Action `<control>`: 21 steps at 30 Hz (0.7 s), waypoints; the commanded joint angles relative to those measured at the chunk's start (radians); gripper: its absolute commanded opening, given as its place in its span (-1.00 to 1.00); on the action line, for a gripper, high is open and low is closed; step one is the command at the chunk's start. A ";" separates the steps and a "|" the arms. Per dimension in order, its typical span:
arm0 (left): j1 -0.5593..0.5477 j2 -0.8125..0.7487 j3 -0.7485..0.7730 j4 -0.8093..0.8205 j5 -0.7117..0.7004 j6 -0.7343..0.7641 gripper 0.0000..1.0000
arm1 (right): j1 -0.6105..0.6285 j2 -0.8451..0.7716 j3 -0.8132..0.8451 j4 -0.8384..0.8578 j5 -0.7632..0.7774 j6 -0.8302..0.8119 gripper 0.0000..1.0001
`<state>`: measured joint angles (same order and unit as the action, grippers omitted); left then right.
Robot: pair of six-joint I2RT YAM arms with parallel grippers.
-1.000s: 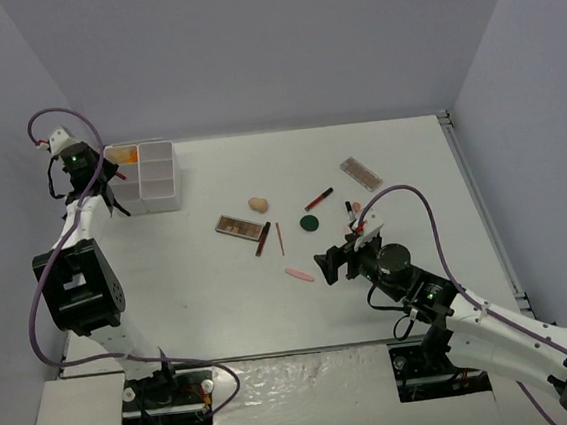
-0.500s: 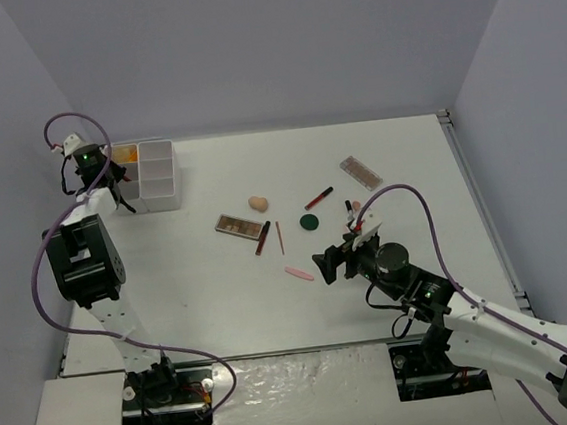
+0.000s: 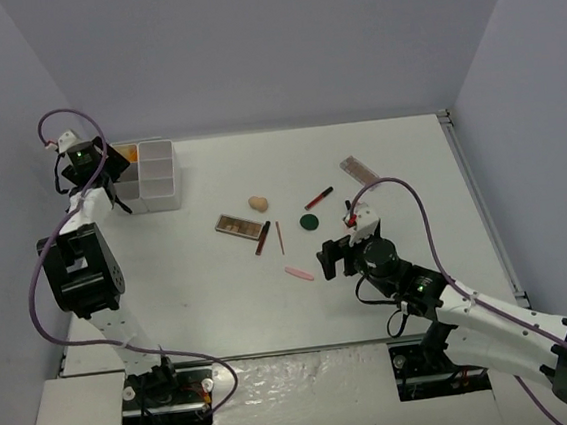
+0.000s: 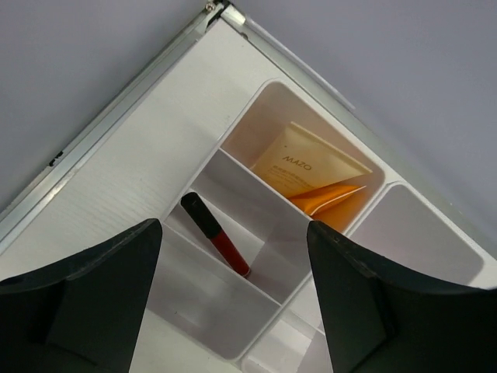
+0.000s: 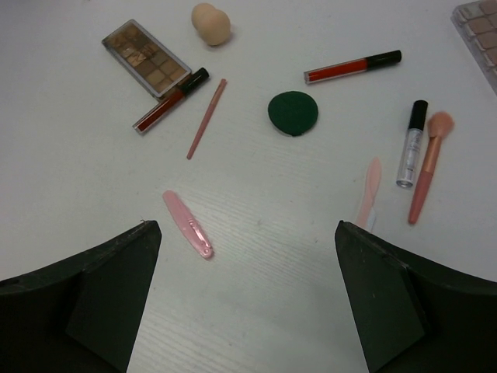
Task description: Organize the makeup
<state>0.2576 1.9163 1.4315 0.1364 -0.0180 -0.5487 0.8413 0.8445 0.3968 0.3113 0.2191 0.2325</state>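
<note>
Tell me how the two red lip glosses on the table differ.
The darker gloss is brownish red; the brighter gloss is vivid red. The darker gloss slants steeply, cap by the eyeshadow palette; the brighter gloss lies nearly level in the right wrist view, alone above the green compact. Both lie flat with black caps.

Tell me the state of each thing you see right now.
Left gripper: open, over box.
Right gripper: open, over table.
Box: partly filled.
Orange tube: inside box.
Green compact: shut, lying flat.
Red lip gloss: capped, lying flat.
Palette: flat, shades showing.
</note>
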 commanded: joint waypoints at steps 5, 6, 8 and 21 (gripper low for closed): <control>-0.033 -0.410 -0.031 -0.191 -0.031 -0.017 0.45 | -0.053 0.094 0.224 -0.097 0.264 0.134 0.73; -0.054 -0.453 -0.049 -0.225 -0.024 -0.011 0.45 | -0.089 0.122 0.250 -0.112 0.247 0.153 0.70; -0.113 -0.539 -0.083 -0.304 -0.007 0.025 0.45 | -0.182 0.187 0.311 -0.140 0.182 0.194 0.65; -0.441 -0.941 -0.410 -0.572 0.170 0.236 0.57 | -0.289 0.741 0.742 -0.203 0.122 0.325 0.45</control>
<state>-0.1200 1.0553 1.1023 -0.3638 0.0646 -0.3880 0.5503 1.4898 1.0238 0.0947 0.3388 0.4858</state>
